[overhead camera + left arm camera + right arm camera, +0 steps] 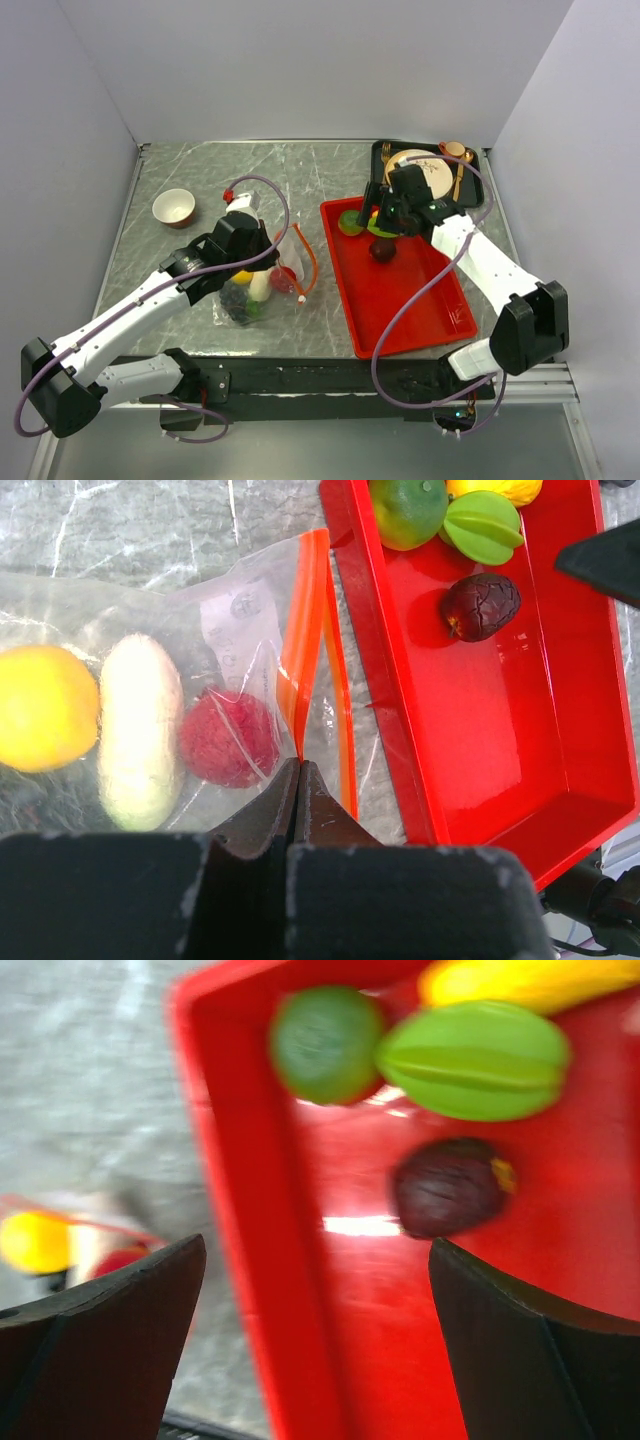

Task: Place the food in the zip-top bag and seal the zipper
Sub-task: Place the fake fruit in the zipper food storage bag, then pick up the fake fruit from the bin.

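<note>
**Surface** (200, 170): grey, veined; it carries everything below.

**Red tray** (425, 315): lies at the right. Its raised wall stands between the remaining food and the bag, so a piece carried low could knock against it.

**Zip-top bag** (120, 610): is held upright at the left, just beside the tray, mouth toward it. The film is limp, so the opening may collapse if it is held from one point only.

**Left pincer** (298, 780): closed, tips pinched on the bag's film close to the mouth. A thin fold of plastic could slip free, letting the mouth drop.

**Right pincer** (315, 1250): fingers wide apart and empty, above the tray.

**Food**: a yellow fruit (45, 705), a white piece (140, 730) and a red piece (228, 735) sit in the bag. A green ball (408, 508), a green star fruit (483, 525), a yellow piece (495, 488) and a dark purple fruit (480, 605) remain in the tray. The purple one, round and hard-looking, may roll or squirt out of an off-centre grip.

**Zipper** (312, 610): orange-red strip, unsealed. Food left resting across it would likely block closure.
</note>
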Controlling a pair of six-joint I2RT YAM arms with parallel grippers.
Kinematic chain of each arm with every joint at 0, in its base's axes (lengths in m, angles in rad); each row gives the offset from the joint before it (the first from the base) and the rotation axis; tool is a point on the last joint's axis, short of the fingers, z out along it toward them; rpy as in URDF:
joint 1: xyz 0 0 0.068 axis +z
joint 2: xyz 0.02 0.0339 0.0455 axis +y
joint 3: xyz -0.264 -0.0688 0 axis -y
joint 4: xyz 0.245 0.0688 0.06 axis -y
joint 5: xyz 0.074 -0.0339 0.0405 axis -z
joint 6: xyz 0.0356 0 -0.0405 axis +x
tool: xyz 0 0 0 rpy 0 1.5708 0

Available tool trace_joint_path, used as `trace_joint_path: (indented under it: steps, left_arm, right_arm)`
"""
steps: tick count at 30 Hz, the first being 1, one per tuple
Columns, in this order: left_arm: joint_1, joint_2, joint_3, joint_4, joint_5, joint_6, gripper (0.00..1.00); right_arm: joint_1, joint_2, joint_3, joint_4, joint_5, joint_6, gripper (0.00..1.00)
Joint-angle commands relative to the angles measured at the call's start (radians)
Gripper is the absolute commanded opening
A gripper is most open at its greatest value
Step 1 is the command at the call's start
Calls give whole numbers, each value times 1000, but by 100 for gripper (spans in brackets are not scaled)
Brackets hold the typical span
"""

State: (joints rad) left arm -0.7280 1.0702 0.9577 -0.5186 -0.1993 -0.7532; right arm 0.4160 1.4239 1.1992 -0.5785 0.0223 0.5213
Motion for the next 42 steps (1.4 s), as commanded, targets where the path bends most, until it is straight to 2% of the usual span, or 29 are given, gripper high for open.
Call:
trace_joint_path:
  steps: [1,3,10,25,36,42]
  left_arm:
    - [-4,-12,6,52,6,5,1]
    - [-5,-4,12,49,12,8,1]
    - [-5,-7,15,28,-3,6,1]
    - [-5,4,29,26,0,6,1]
    - [-5,2,21,31,0,5,1]
    - [-5,10,21,34,3,6,1]
  right_arm:
    - [-11,39,-4,-101,226,-14,100]
    - [-31,79,0,-145,228,2,100]
    - [-86,70,-133,5,62,63,100]
    - [-98,188,-119,88,-19,58,100]
    - [-111,191,-174,140,-79,69,77]
    - [-117,181,-187,149,-65,57,77]
